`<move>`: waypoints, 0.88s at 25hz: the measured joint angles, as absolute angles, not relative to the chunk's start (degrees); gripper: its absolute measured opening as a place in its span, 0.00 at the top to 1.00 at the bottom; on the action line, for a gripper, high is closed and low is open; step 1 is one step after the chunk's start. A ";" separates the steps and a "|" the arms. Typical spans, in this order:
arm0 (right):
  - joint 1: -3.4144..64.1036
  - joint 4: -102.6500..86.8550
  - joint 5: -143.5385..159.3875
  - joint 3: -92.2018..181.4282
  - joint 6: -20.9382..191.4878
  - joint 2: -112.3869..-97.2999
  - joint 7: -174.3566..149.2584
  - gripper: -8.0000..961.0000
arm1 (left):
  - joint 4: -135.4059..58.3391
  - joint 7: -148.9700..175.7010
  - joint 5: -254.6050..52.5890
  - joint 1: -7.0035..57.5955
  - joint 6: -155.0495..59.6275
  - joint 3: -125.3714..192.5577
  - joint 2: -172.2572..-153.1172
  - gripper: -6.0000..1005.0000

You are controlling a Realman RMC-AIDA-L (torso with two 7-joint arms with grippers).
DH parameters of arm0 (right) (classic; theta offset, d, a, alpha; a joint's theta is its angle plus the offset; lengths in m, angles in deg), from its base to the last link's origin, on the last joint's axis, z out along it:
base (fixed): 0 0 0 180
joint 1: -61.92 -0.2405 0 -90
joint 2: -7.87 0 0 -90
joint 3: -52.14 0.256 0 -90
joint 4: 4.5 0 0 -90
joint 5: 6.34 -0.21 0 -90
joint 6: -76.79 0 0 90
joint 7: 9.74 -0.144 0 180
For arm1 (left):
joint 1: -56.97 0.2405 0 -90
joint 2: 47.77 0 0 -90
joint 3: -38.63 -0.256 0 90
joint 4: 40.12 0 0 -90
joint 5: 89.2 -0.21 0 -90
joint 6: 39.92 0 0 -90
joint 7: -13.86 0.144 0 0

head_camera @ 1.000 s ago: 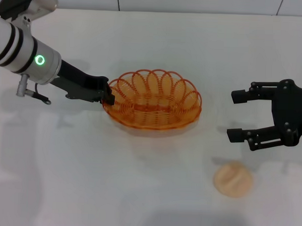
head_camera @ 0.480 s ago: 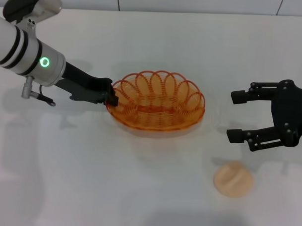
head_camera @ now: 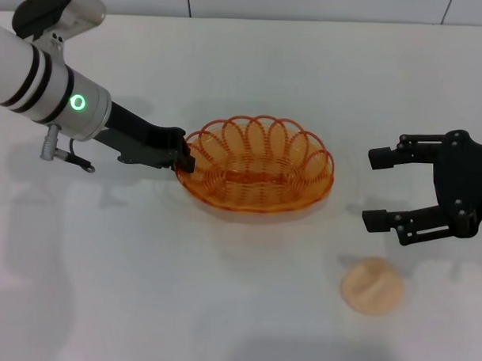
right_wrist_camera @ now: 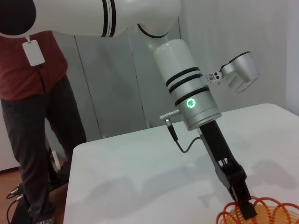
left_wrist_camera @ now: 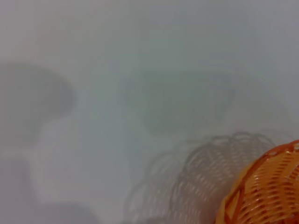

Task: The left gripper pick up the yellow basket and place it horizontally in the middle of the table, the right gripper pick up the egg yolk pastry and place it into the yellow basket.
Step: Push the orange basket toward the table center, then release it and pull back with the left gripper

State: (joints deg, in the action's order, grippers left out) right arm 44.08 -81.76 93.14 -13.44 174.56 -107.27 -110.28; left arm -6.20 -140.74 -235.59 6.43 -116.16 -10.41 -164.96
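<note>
The yellow basket (head_camera: 259, 172), an oval orange-yellow wire basket, sits on the white table (head_camera: 142, 288), near its middle. My left gripper (head_camera: 183, 158) is shut on the basket's left rim. A corner of the basket (left_wrist_camera: 266, 191) shows in the left wrist view, and its rim (right_wrist_camera: 261, 212) in the right wrist view, with the left gripper (right_wrist_camera: 246, 207) clamped on it. The egg yolk pastry (head_camera: 372, 286), round and pale tan, lies on the table at the front right. My right gripper (head_camera: 378, 188) hangs open behind the pastry, right of the basket, holding nothing.
A person in a red shirt (right_wrist_camera: 32, 93) stands beyond the far table edge, seen from the right wrist. Bare white tabletop lies between basket and pastry and across the front left.
My left gripper has carried the basket a little to the right, toward the table's middle. The right gripper and the pastry have stayed put.
</note>
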 joint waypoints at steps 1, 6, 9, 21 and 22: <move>44.08 -81.76 93.14 -13.42 174.58 -107.27 -110.27 0.12 | -6.20 -140.73 -235.59 6.43 -116.23 -10.42 -164.97 0.92; 44.16 -81.76 93.14 -13.34 174.61 -107.27 -110.27 0.12 | -6.20 -140.31 -235.54 6.43 -116.60 -10.41 -164.96 0.90; 44.17 -81.76 93.14 -13.34 174.61 -107.27 -110.28 0.12 | -6.20 -140.15 -235.28 6.43 -116.67 -10.41 -164.94 0.85; 43.99 -81.76 93.15 -13.33 174.20 -107.27 -110.28 0.12 | -5.75 -139.56 -233.31 6.47 -117.39 -10.08 -164.13 0.60; 43.99 -81.76 93.15 -13.33 174.19 -107.27 -110.28 0.12 | -5.72 -139.29 -232.72 6.57 -117.43 -10.04 -164.00 0.56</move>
State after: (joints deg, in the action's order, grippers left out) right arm 43.99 -81.76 93.15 -13.33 174.19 -107.27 -110.28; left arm -5.72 -139.29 -232.72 6.57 -117.43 -10.04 -164.00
